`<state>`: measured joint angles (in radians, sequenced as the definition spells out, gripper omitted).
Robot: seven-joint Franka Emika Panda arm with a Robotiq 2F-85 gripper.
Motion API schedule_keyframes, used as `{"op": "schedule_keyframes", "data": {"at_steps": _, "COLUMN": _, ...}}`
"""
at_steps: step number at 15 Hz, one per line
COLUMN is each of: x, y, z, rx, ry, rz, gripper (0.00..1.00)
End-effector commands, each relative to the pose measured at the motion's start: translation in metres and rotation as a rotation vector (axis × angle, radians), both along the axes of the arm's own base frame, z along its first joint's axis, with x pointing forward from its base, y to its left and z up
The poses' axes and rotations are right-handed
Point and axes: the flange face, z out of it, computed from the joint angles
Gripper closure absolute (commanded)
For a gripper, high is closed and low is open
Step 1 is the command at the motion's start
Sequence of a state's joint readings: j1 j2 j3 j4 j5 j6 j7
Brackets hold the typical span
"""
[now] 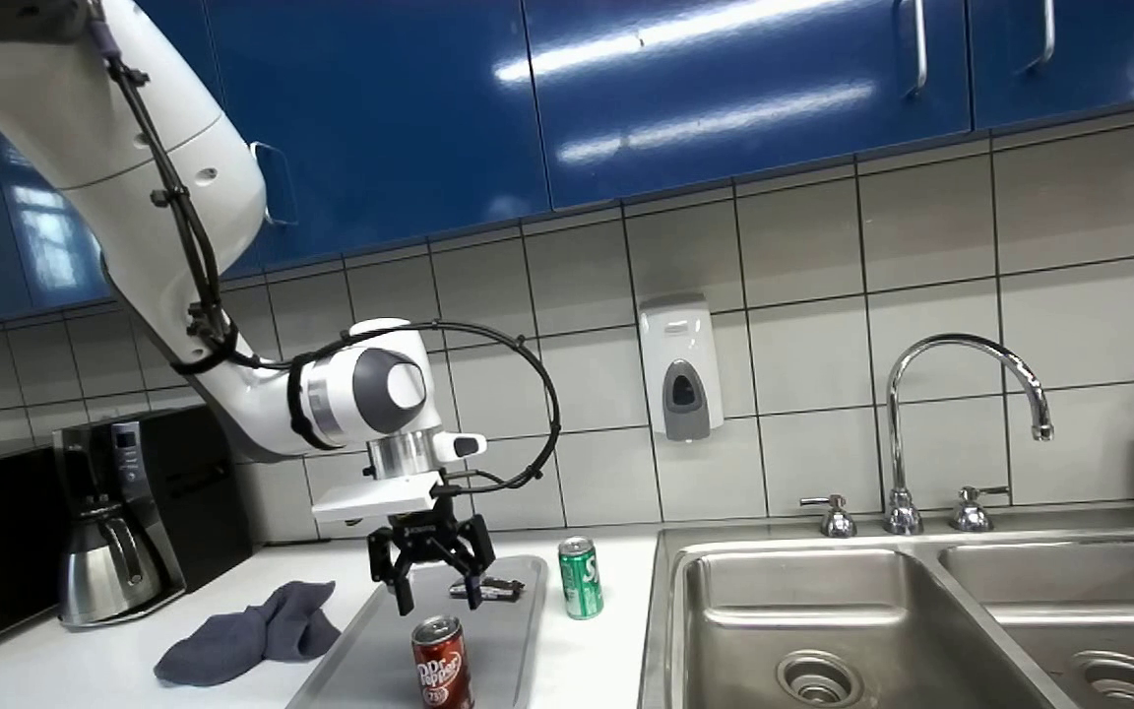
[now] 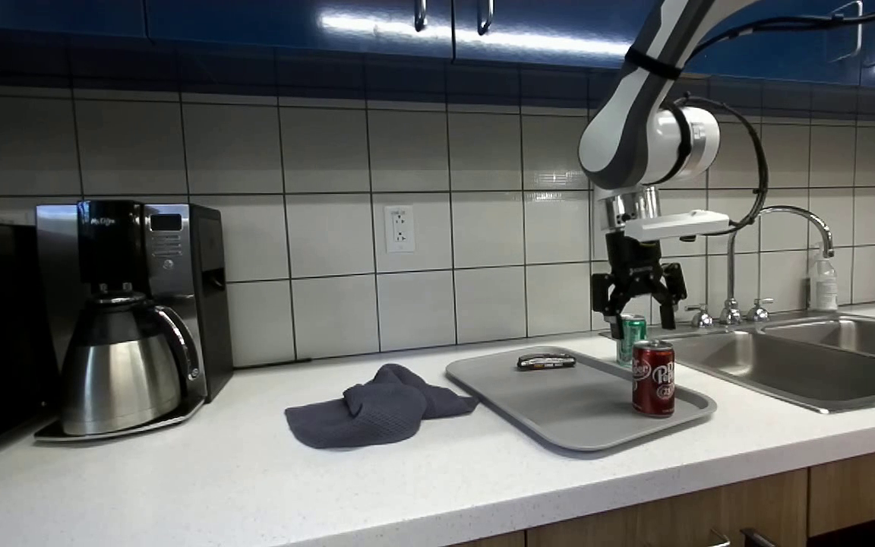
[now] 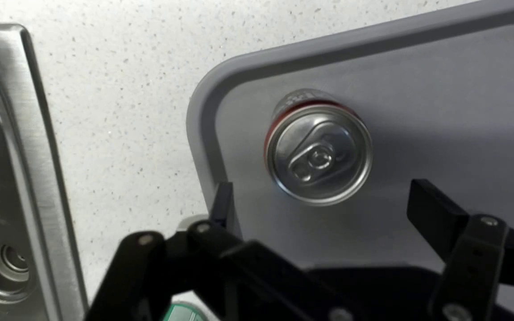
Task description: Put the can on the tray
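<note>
2 cans: the red can (image 2: 654,380) stands upright on the tray (image 2: 536,395), near its sink-side corner; the green can (image 1: 581,578) stands upright on the white surface (image 2: 255,486), just beside the tray, between it and the sink (image 1: 793,591).
Pincer (image 1: 439,599): spread wider than a can and holding nothing, its 2 fingertips (image 3: 433,214) higher than the red lid (image 3: 321,154); presumably parted this far so they can pass either side of the can without knocking it.
Red can: if this is the can the task means, the job looks done, as it rests inside the tray's rim with nothing gripping it; rising straight up would seem safer than a low swing, which could tip it.
Green can: if this one is meant, the step is not yet begun.
Dark slim object (image 2: 546,361): lies toward the tray's far end, well apart from the red can, leaving room around the can's base.
Gray cloth (image 2: 380,410): bunched beside the tray rather than in it, which leaves the tray's floor for cans.
Red print (image 1: 440,674): "Dr Pepper" in white.
Green print (image 1: 589,569): 1 white S, the rest of the name turned away.
Coffee maker (image 2: 111,251): script on its front looks like "Mr. Coffee", though too small to be certain.
</note>
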<state>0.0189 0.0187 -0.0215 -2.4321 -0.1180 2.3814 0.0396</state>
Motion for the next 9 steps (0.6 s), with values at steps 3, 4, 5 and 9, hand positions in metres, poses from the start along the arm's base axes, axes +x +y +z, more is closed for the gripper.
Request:
{"op": "schedule_keyframes", "data": {"at_steps": 3, "x": 0.02, "y": -0.027, "z": 0.022, "rx": -0.016, "ry": -0.024, "rz": -0.065, "gripper": 0.0}}
{"op": "schedule_keyframes", "data": {"at_steps": 4, "x": 0.027, "y": -0.036, "z": 0.023, "rx": -0.017, "ry": -0.024, "rz": -0.08, "gripper": 0.0}}
{"op": "schedule_keyframes", "data": {"at_steps": 5, "x": 0.031, "y": -0.043, "z": 0.024, "rx": -0.017, "ry": -0.03, "rz": -0.093, "gripper": 0.0}}
{"op": "schedule_keyframes", "data": {"at_steps": 9, "x": 0.056, "y": -0.073, "z": 0.025, "rx": -0.016, "ry": -0.04, "rz": -0.142, "gripper": 0.0}}
